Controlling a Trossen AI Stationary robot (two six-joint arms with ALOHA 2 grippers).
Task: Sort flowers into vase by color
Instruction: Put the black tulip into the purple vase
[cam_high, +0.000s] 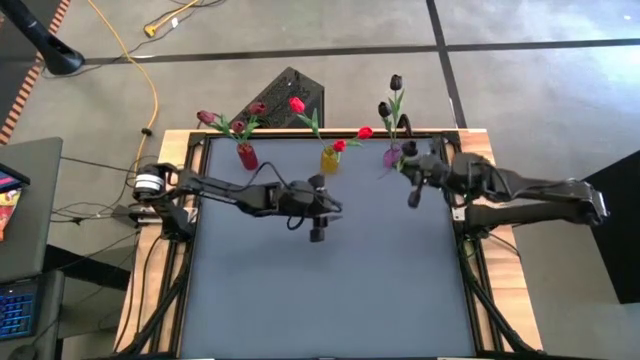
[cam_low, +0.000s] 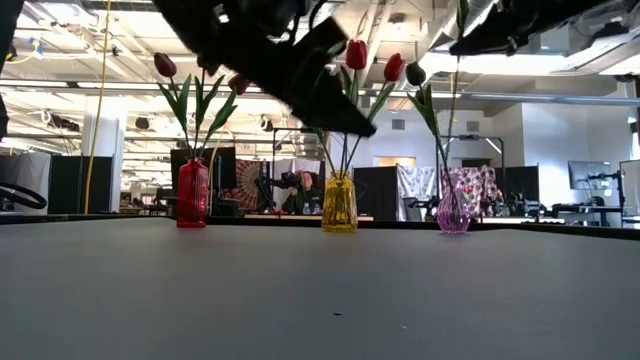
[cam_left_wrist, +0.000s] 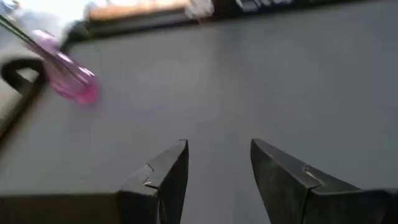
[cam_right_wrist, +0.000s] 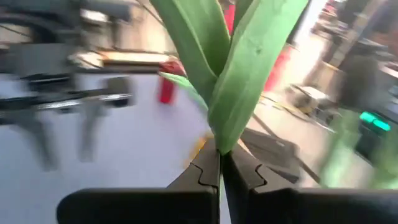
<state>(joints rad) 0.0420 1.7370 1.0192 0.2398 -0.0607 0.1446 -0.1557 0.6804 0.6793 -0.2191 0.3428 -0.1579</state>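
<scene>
Three small glass vases are lined along the far edge of the matte grey table (cam_high: 330, 280): a red vase (cam_high: 246, 156) with maroon tulips (cam_high: 208, 118), a faceted yellow vase (cam_high: 329, 159) with bright red tulips (cam_high: 297, 104), and a rounded purple vase (cam_high: 392, 156) with black tulips (cam_high: 396, 81). The right gripper (cam_right_wrist: 220, 169) is seen by the purple vase, its dark fingers pinched shut on a thin tulip stem (cam_right_wrist: 219, 146) with broad, smooth green leaves (cam_right_wrist: 249, 56). The left gripper (cam_left_wrist: 217, 163) is held above the table near the yellow vase, its wedge-shaped fingers parted and nothing gripped.
</scene>
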